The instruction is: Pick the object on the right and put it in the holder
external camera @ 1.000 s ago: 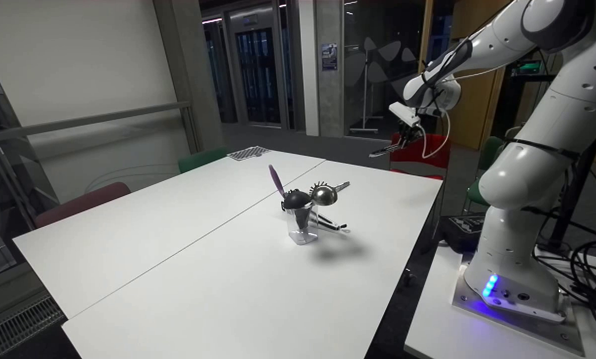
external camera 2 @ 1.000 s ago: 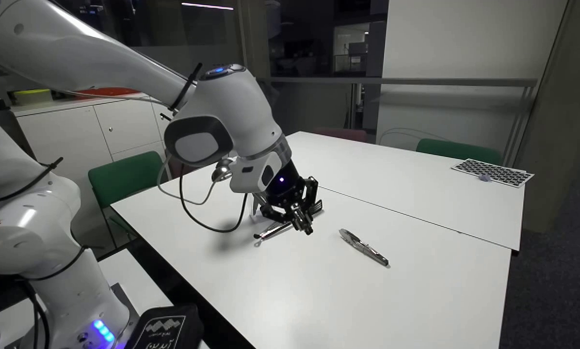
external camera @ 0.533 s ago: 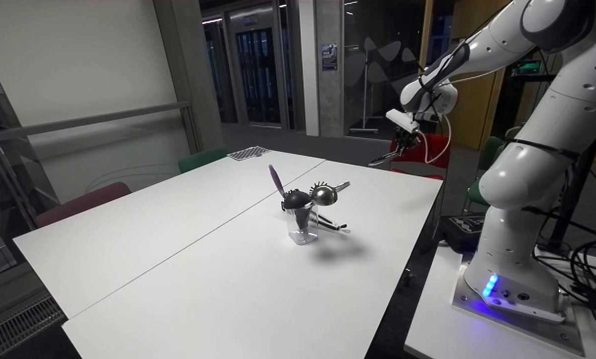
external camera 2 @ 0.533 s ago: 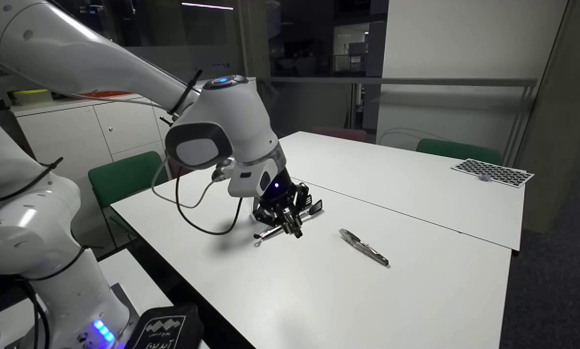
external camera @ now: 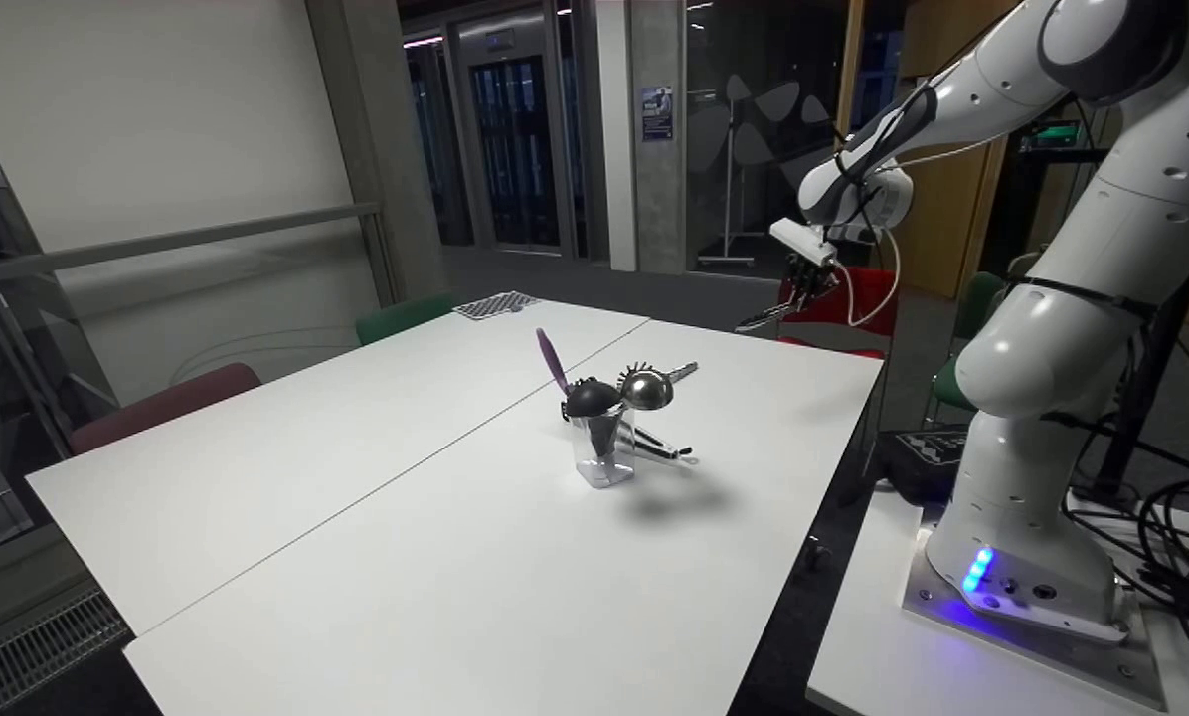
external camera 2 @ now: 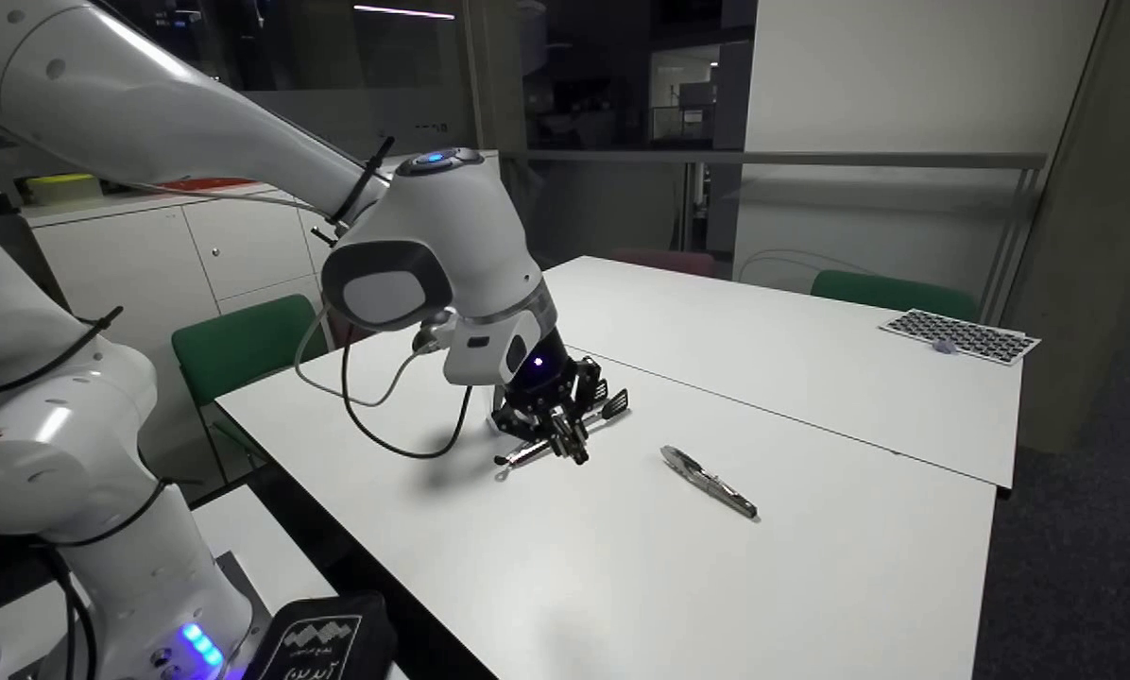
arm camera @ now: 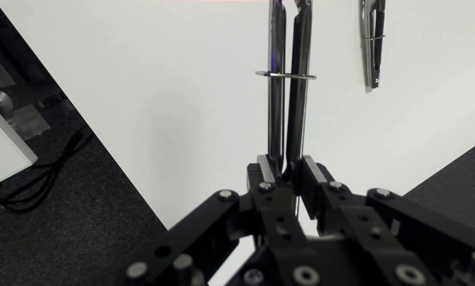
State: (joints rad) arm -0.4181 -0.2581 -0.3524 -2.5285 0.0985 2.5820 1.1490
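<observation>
Gripper [arm camera: 290, 169] is nearly closed, got one end of some metal tongs [arm camera: 276, 95] pinched above the table [arm camera: 205, 99], right of the clear holder [external camera: 602, 475] in an exterior view.

Table [external camera 2: 839, 538] and chairs [external camera 2: 242, 342] suggest a meeting room

Robot arm [external camera 2: 215, 132] extended outward, wrist [external camera 2: 447, 246] bent downward, gripper [arm camera: 289, 169] slanting down, fingers [arm camera: 315, 169] clamped nearly together
</observation>
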